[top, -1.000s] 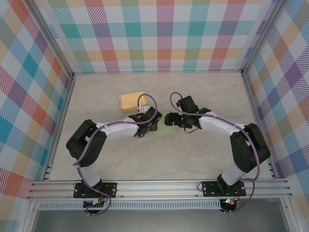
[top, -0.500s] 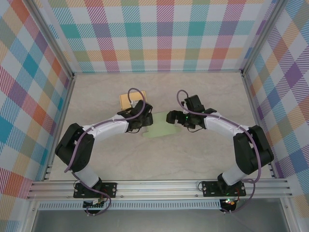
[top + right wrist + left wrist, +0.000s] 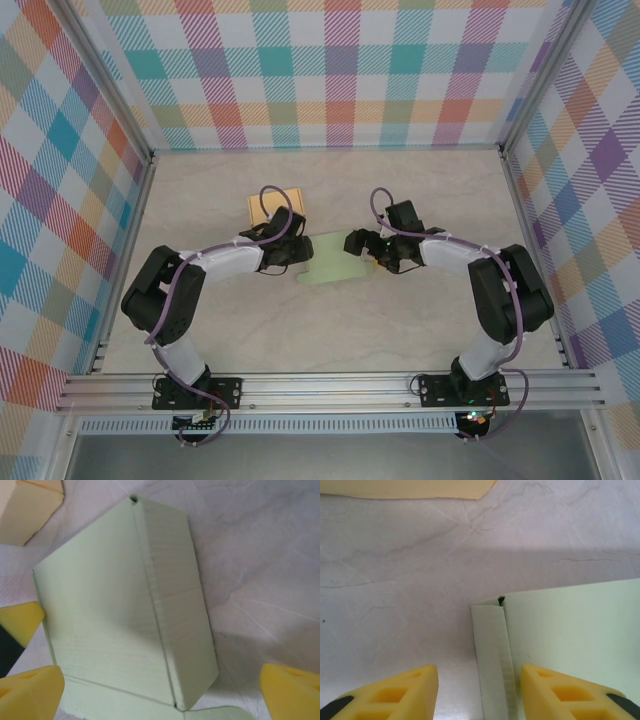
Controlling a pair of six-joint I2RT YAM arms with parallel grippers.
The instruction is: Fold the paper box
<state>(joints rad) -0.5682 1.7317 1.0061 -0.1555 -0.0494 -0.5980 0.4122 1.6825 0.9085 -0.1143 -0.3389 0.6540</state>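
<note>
Yellow fingertips (image 3: 390, 692) of the left gripper (image 3: 479, 696) are held apart, one on each side of a narrow folded flap (image 3: 492, 655) at the edge of the pale green paper box (image 3: 570, 630). The flap is touched by neither pad, so nothing is gripped. The fingertips (image 3: 30, 690) of the right gripper (image 3: 160, 695) are spread wide, with a raised, creased panel of the paper box (image 3: 125, 605) framed between them and a clear gap left at the right-hand pad, so no hold is taken there either. From above, the two grippers are seen facing each other across the paper box (image 3: 335, 262), the left gripper (image 3: 300, 250) at its left edge and the right gripper (image 3: 356, 243) at its upper right corner. The paper box is laid mostly flat near the middle of the marble-patterned table (image 3: 430, 190). A tan box (image 3: 275, 207) is set just behind the left gripper, near the green sheet but apart from it. The workspace is enclosed by plaid-patterned walls (image 3: 340, 80).
</note>
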